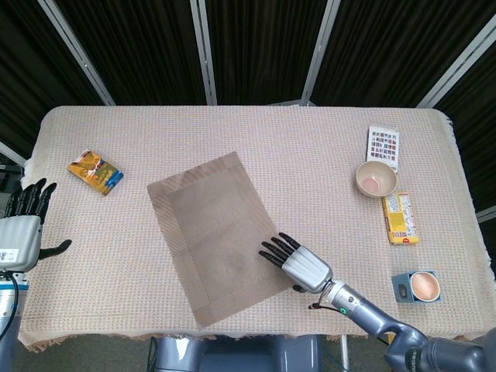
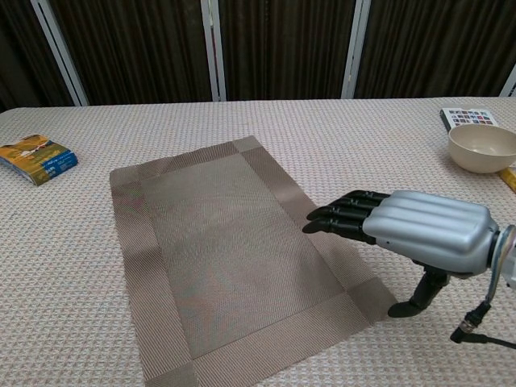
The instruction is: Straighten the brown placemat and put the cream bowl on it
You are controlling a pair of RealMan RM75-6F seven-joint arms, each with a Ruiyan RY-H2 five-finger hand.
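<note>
Right robot hand sits nearest me, palm down, fingers straight and extended toward the brown placemat. In the chest view the same hand has its dark fingertips over the mat's right border strip, thumb angled down to the tabletop just off the mat's near right corner. It holds nothing. I cannot tell whether the fingertips actually touch the mat.

Left robot hand is at the far left edge of the head view, beside the tabletop, fingers upright and apart, thumb out to the side, empty.

Placemat lies skewed near the centre of the woven beige table cover, its long sides running diagonally against the table edges.

On the right side, a small blue box with a round peach-coloured item sits near the front edge. Further back, a yellow packet lies lengthwise, and the cream bowl stands upright just behind it, well apart from the mat. Just beyond the bowl is a white card with a grid of coloured squares.

On the left, a yellow and blue packet lies well apart from the mat.
</note>
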